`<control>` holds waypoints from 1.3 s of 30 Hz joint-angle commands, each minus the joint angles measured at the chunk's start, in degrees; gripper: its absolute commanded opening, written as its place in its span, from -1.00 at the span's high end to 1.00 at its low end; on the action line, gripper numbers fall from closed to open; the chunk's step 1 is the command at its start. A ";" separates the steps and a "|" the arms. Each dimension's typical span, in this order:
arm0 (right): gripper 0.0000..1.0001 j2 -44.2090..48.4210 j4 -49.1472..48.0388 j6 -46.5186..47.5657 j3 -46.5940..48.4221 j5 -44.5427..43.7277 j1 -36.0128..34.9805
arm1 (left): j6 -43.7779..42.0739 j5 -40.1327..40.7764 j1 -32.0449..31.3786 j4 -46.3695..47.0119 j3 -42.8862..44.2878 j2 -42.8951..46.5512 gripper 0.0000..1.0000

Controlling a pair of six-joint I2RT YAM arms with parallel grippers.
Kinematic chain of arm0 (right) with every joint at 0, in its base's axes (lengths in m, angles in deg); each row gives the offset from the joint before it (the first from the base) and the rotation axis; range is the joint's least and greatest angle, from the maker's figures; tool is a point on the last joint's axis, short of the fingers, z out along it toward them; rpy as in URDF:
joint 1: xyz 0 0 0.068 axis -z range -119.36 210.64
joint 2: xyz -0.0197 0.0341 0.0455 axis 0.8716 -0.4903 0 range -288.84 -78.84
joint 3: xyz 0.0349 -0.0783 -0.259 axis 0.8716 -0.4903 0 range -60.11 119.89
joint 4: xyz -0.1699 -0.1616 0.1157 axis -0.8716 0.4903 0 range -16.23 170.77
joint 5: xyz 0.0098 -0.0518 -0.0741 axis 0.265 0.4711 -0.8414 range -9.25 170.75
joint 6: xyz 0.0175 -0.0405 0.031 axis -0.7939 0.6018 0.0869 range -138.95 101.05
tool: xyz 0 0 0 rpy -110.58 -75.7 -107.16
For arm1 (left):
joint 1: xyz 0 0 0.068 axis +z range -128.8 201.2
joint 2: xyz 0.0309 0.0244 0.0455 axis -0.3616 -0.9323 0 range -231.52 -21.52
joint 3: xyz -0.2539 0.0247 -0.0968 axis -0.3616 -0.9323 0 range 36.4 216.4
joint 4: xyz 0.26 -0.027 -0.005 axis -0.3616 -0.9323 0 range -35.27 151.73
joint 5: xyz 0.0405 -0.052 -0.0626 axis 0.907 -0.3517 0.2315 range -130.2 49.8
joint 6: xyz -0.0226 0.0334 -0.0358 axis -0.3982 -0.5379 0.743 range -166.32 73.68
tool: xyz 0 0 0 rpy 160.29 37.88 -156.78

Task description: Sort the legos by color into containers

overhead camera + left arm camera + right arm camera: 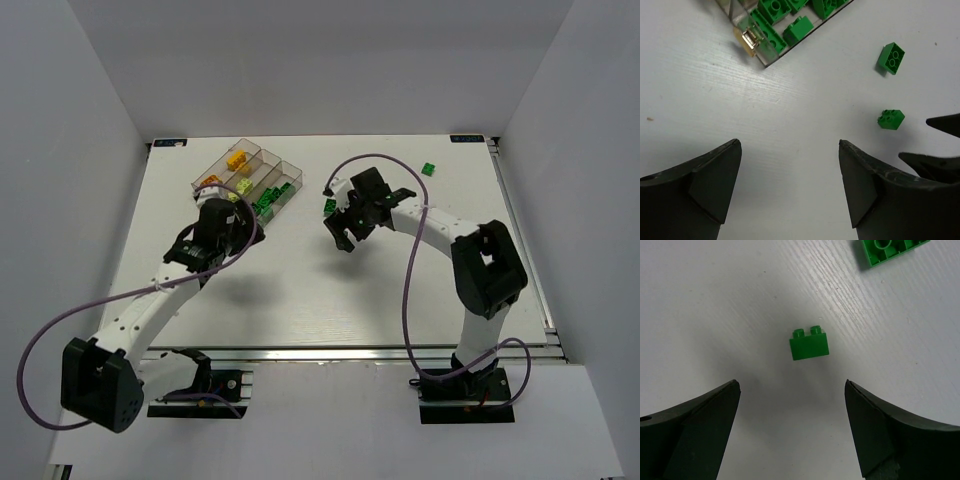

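Note:
The clear tray of containers [287,171] sits at the back left, holding orange, yellow, lime and dark green legos in separate compartments. Its near corner [761,51], with dark green bricks inside, shows at the top of the left wrist view. My left gripper [238,208] [790,145] is open over bare table just short of that corner. Two dark green legos [891,58] [891,119] lie loose to its right. My right gripper [342,235] [790,385] is open and empty, with one of those bricks [809,344] [329,206] just beyond its fingertips. Another brick [890,250] lies upside down farther off.
A lone dark green lego [428,168] lies at the back right of the white table [300,290]. The right gripper's dark fingertips [942,125] reach into the right edge of the left wrist view, so the two grippers are close together. White walls enclose the table.

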 commanded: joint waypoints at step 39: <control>0.20 -13.06 -2.62 7.64 8.83 0.75 -0.74 | 8.10 4.04 0.20 -6.18 -9.11 18.95 -0.76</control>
